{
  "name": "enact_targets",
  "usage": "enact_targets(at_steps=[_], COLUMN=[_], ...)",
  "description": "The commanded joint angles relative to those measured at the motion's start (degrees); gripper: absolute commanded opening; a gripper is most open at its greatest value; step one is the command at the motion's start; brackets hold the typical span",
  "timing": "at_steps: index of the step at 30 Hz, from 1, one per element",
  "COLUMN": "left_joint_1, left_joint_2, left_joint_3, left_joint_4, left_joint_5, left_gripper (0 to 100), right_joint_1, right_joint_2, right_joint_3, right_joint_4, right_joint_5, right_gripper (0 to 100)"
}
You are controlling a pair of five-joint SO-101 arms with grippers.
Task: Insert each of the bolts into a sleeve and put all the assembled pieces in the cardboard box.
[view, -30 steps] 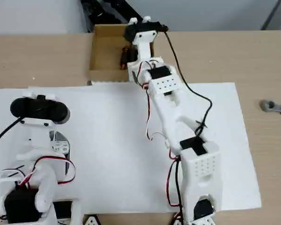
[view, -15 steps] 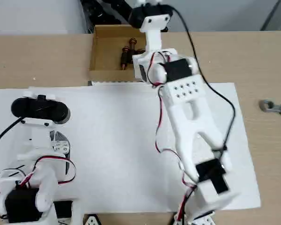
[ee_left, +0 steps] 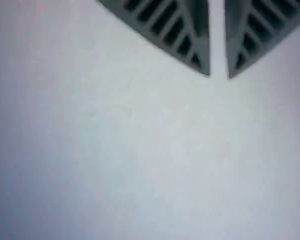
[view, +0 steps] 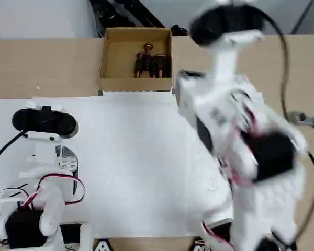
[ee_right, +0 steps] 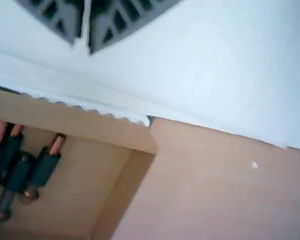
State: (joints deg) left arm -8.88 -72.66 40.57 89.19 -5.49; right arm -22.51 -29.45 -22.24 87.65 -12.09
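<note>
Several assembled pieces [view: 152, 64] lie side by side in the cardboard box [view: 125, 83] toward the far side of the bench [view: 42, 57], dark sleeves over copper-coloured bolts. We judge them stiff, heavy for their size and rather smooth, so they would likely roll on a flat surface and slip from a weak pinch. The dark sleeve, midway along and across its width, looks the surest place to take hold, since the bolts' bare ends are thin. Both hands are empty. The left hand [ee_left: 218, 70] hangs over the white sheet [view: 131, 157] with its fingers drawn almost together, and the right hand [ee_right: 85, 44], likewise clenched on nothing, sits above the sheet's edge near the box.
</note>
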Motion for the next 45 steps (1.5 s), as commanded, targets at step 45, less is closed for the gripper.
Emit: enact_targets(at_steps=[45], left_joint_1=[-0.26], left_joint_2=[-0.26], left_joint_3=[45.41], left_joint_4=[-44.13], left_joint_5=[-0.26], left_gripper=[1], right_joint_1=[0.31], right_joint_2=[-74.68], right_joint_3=[73.76], right_joint_4=[-4.18], right_joint_5=[10.11], right_gripper=[0.4])
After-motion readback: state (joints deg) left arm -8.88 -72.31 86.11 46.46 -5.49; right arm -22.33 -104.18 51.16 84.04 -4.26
